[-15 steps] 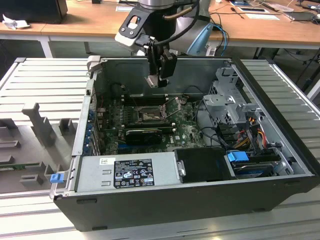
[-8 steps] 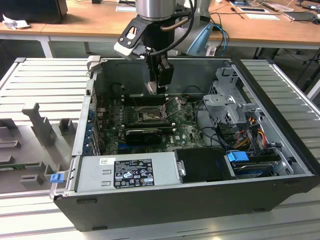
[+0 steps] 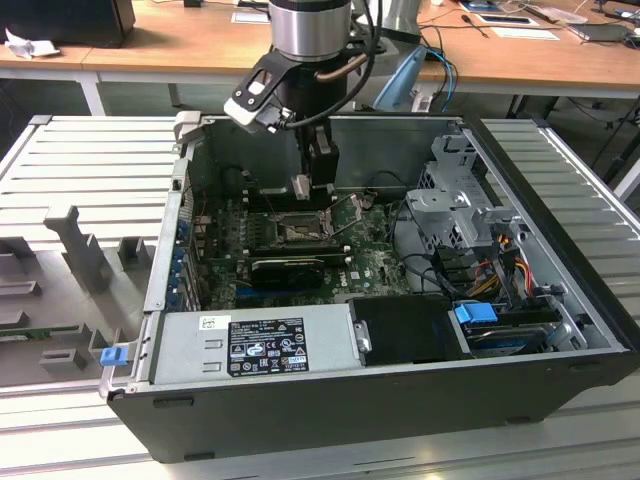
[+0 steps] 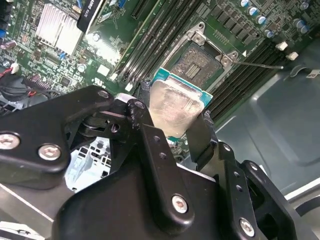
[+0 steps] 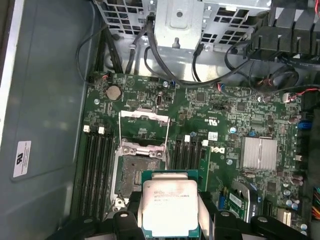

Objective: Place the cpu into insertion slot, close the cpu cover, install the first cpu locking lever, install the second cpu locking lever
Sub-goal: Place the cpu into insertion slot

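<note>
The cpu (image 5: 169, 207), a small flat square chip with a dull silver-grey metal top and a green edge, hangs in the air over the green motherboard (image 5: 225, 125), pinched on two opposite sides by the black fingers (image 4: 145, 130) of the gripper (image 4: 172, 125). The insertion slot (image 5: 134, 175), a square socket with a dark, finely pinned centre, lies bare below and just beside the chip; in the first wrist view the chip overlaps one corner of it. Their edges look roughly parallel, so the offset seems mostly sideways and downward.

The cpu cover (image 5: 143, 131), a thin silvery frame plate, stands swung open at the slot's edge nearest the perforated grey drive cage (image 5: 180, 20). The thin wire locking levers (image 5: 167, 137) are raised. Black memory slots (image 5: 97, 170) flank the socket closely on both sides, leaving room mainly from above.

In the exterior view the gripper (image 3: 312, 185) hangs over the socket (image 3: 296, 232), well clear of the case walls (image 3: 400, 135).
</note>
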Robot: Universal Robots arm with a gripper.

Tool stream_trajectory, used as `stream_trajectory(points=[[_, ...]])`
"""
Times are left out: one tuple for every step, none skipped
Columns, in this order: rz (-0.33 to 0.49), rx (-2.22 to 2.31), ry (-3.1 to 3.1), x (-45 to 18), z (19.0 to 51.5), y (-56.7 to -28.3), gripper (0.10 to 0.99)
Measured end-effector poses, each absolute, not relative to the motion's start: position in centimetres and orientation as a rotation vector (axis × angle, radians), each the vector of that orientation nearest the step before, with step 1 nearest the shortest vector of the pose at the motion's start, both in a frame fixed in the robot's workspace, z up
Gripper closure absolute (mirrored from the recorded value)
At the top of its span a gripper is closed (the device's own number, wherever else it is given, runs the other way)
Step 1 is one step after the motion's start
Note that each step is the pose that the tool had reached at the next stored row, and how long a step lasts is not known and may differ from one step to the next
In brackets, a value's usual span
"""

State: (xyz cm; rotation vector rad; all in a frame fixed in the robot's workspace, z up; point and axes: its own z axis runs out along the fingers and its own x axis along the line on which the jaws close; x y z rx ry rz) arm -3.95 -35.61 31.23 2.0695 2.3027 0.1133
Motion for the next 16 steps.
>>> stream_trajectory(points=[[0.113,2.069,2.303,-3.9,31.1,-35.6,0.557],[0.113,2.069,2.303,-3.9,31.0,-35.6,0.557],[0.113,2.069,2.303,-3.9,30.9,-35.6,0.557],[0.113,2.069,2.303,-3.9,30.8,-35.6,0.557],[0.113,2.069,2.303,-3.9,30.8,-35.6,0.557],[0.113,2.069,2.303,-3.9,30.7,-35.6,0.557],[0.113,2.069,2.303,-3.9,30.6,-35.6,0.557],[0.113,2.070,2.303,-3.9,30.6,-35.6,0.557],[0.113,2.070,2.303,-3.9,30.5,-35.6,0.557],[0.113,2.070,2.303,-3.9,30.4,-35.6,0.557],[0.113,2.070,2.303,-4.0,30.3,-35.6,0.557],[0.111,2.076,2.298,-3.9,30.1,-35.6,0.557],[0.110,2.116,2.260,-3.9,29.8,-35.6,0.557],[0.108,2.150,2.227,-4.0,29.5,-35.6,0.557],[0.106,2.180,2.197,-3.9,29.2,-35.6,0.557],[0.104,2.199,2.178,-3.9,28.8,-35.6,0.557]])
